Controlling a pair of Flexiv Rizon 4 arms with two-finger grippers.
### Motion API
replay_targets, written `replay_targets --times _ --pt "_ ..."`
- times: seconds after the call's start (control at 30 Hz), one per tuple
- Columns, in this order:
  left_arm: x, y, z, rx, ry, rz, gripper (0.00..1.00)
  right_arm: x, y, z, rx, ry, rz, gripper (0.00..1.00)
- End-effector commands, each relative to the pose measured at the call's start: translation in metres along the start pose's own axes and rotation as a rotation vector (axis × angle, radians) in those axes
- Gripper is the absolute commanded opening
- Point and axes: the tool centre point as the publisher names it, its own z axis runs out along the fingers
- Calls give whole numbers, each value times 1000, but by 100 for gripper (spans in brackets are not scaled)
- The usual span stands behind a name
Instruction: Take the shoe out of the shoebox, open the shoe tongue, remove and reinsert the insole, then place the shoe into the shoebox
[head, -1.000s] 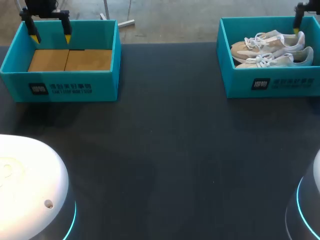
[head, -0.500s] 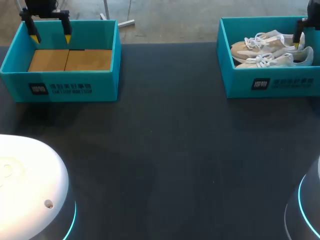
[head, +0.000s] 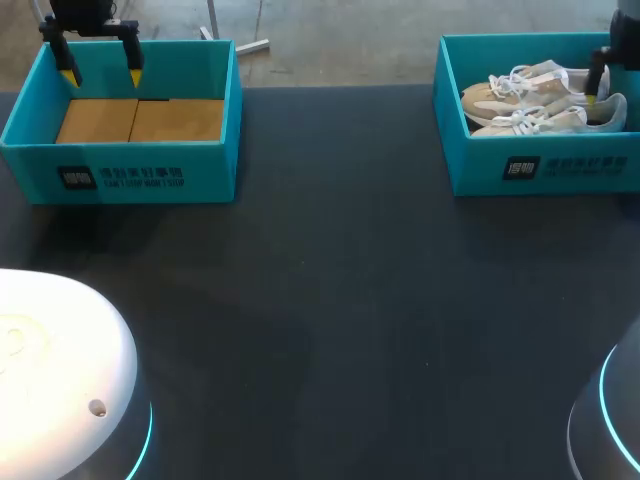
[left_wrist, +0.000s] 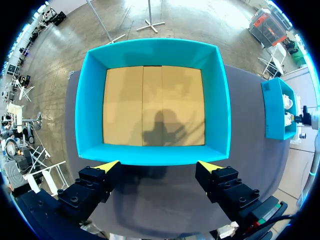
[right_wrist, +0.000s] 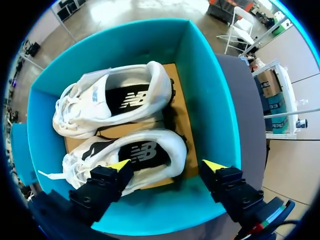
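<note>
Counter (head: 330, 300): dark, carrying two teal boxes toward its far edge, well apart.
Left box (head: 120, 175): cardboard floor showing.
Shoebox (head: 540, 170): on my right, its walls closing round two pale shoes set side by side.
Near shoe (right_wrist: 135, 160): upright on its sole, just under the right jaws. Its long axis runs along the box, toe toward the left box.
Second shoe (right_wrist: 115, 100): lies parallel beyond it.
Left gripper (left_wrist: 158, 165): jaws spread, holding nothing, over the left box's far side.
Right gripper (right_wrist: 167, 165): jaws spread, gripping nothing, above the heel end.
Views: the right wrist view shows dark insoles and both yellow tips, while the head view shows one tip.
</note>
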Motion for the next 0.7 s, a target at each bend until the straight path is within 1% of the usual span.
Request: replay_targets --times 0.03,0.07,0.23,0.4,0.43,0.7 --pt "0 0 0 0 0 0 100 -2 10 9 34 23 4 65" --pt "0 0 0 0 0 0 100 -3 10 10 36 24 3 60" --pt "0 0 0 0 0 0 100 -6 10 15 39 20 -1 64" --pt "0 0 0 0 0 0 100 -11 12 21 32 20 -10 58" --pt "0 0 0 0 0 0 100 -11 12 22 25 18 -15 59" --pt "0 0 0 0 0 0 100 -12 12 33 10 31 -29 51"
